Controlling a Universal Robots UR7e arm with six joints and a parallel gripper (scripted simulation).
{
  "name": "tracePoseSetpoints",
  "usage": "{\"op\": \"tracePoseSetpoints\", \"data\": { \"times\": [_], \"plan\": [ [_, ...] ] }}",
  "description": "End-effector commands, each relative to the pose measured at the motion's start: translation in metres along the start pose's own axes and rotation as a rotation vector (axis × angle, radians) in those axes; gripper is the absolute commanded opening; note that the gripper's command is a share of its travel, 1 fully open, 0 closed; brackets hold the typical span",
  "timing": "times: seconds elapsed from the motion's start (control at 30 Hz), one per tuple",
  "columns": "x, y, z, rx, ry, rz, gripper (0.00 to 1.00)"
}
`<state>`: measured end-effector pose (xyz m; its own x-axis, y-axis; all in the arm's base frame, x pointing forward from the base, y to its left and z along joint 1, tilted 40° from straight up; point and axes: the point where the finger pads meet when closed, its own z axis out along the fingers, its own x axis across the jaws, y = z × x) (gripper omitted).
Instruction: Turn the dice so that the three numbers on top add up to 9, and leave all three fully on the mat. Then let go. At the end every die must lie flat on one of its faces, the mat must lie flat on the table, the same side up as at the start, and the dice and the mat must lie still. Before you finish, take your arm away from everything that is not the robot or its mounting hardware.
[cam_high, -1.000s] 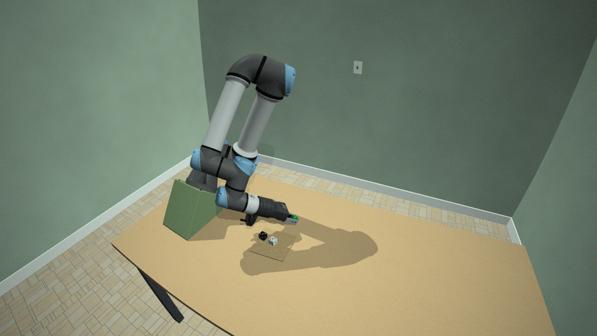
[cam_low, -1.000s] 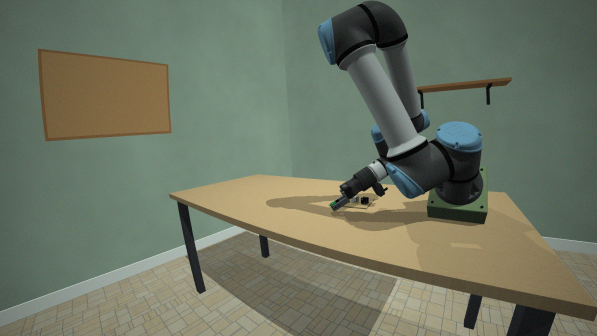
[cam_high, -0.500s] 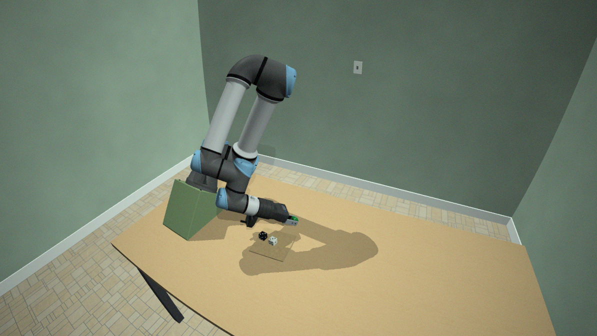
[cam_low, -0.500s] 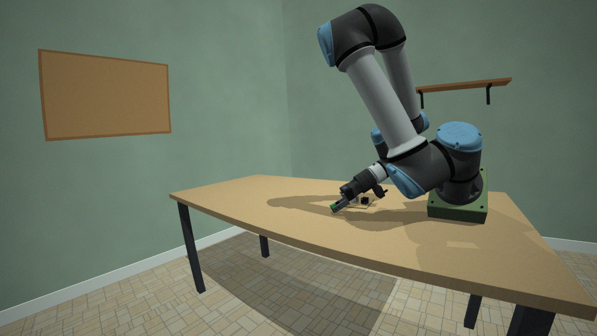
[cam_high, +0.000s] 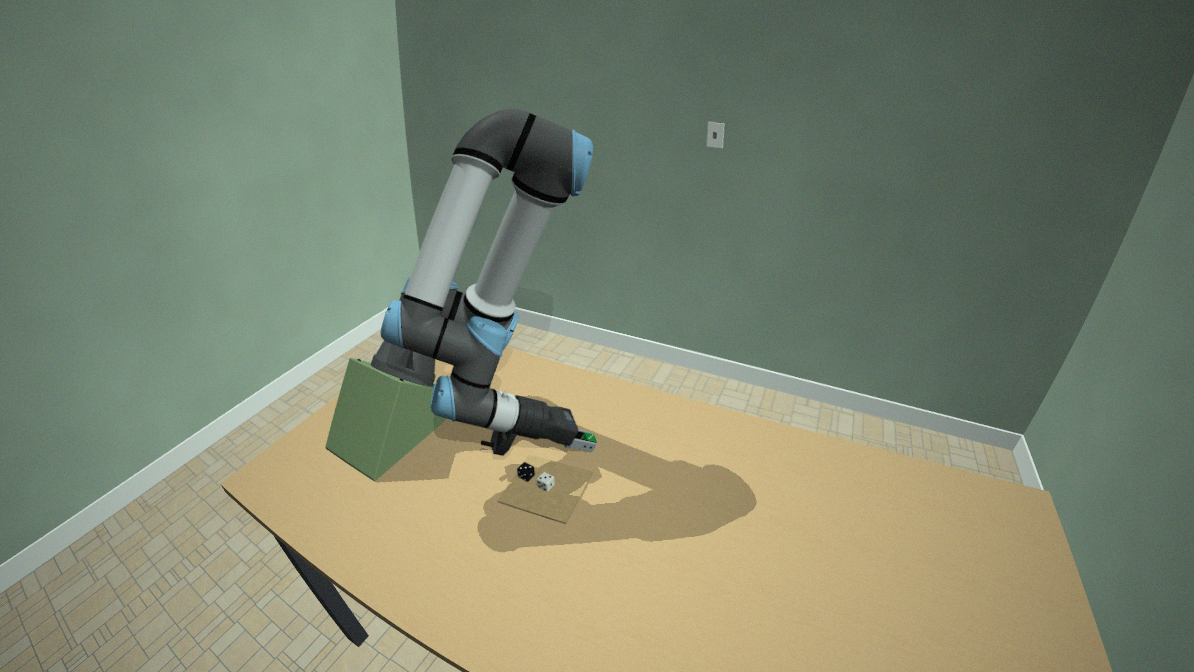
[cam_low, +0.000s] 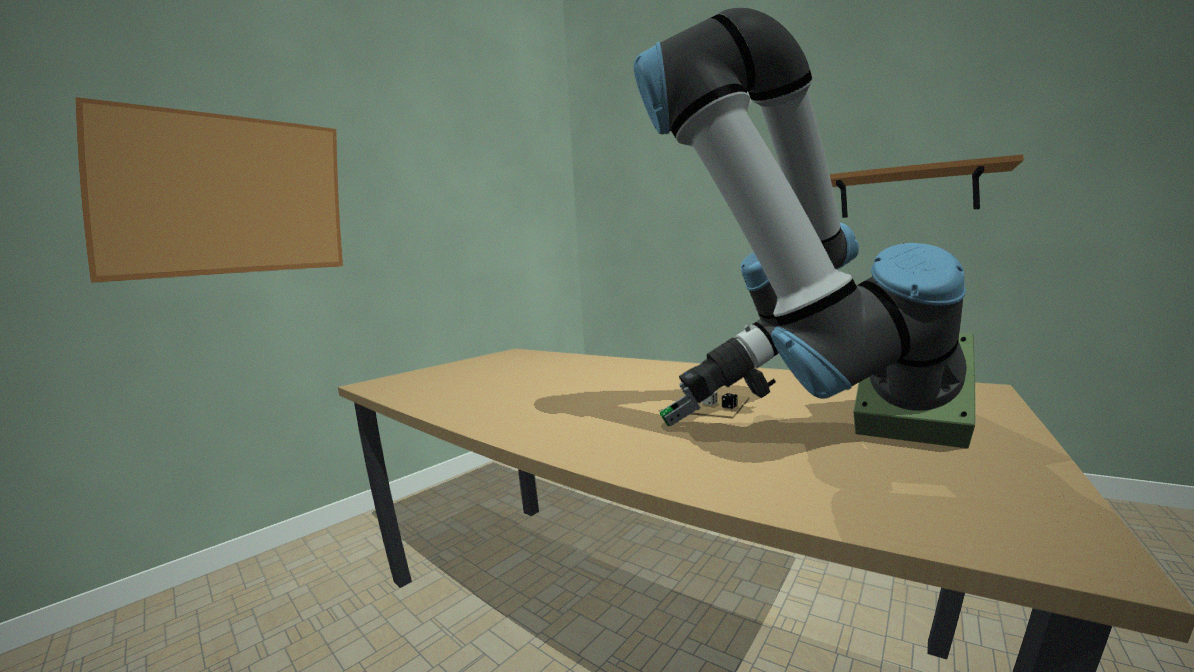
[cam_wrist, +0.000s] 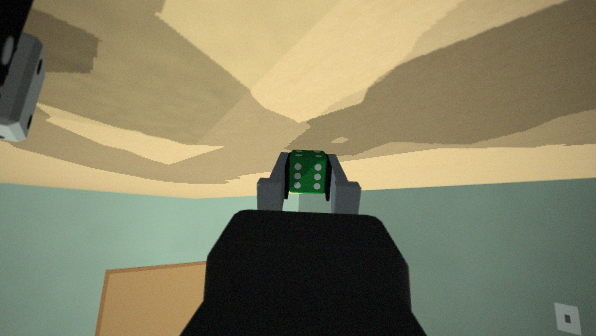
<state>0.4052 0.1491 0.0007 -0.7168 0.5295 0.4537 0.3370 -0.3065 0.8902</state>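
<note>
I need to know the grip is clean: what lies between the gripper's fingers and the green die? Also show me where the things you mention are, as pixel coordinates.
Nothing visible: in the wrist view the gripper's (cam_high: 588, 440) (cam_low: 668, 417) (cam_wrist: 308, 172) dark pads flank the green die (cam_high: 589, 437) (cam_low: 665, 412) (cam_wrist: 308, 172) directly.

Green Die Gripped as Two Others Share the Mat

The arm (cam_high: 455, 229) rises from a green block (cam_high: 380, 417) and bends back down, its fingers (cam_high: 587, 439) pointing towards four o'clock. Between them sits a green die (cam_high: 589, 437). A thin tan mat (cam_high: 534, 506) lies on the counter (cam_high: 793, 534), at seven o'clock from the fingers. On it, a black die (cam_high: 525, 471) stands towards the mat's eleven o'clock, with a white die (cam_high: 545, 480) near it at four o'clock. The arm's shadow falls across mat and counter.
</note>
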Motion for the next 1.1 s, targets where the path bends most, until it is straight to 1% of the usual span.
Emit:
{"op": "tracePoseSetpoints", "data": {
  "times": [0.0, 0.63, 0.67, 0.8, 0.83, 0.9, 0.93, 1.0, 1.03, 1.07],
  "plan": [
    [-0.0003, 0.0002, -0.0001, 0.0, 0.0, -0.001, 0.49],
    [-0.0003, 0.0002, -0.0001, 0.0, 0.0, -0.001, 0.49],
    [-0.0003, 0.0002, -0.0001, 0.0, 0.0, -0.001, 0.55],
    [-0.0003, 0.0002, -0.0001, 0.0, 0.0, -0.001, 0.55],
    [-0.0003, 0.0002, -0.0001, 0.0, 0.0, -0.001, 0.61],
    [-0.0003, 0.0002, -0.0001, 0.0, 0.0, -0.001, 0.61],
    [-0.0003, 0.0002, -0.0001, 0.0, 0.0, -0.001, 0.67],
    [-0.0003, 0.0002, -0.0001, 0.0, 0.0, -0.001, 0.67],
    [-0.0003, 0.0002, -0.0001, 0.0, 0.0, -0.001, 0.73],
    [-0.0003, 0.0002, -0.0001, 0.0, 0.0, -0.001, 0.73]
  ]
}}
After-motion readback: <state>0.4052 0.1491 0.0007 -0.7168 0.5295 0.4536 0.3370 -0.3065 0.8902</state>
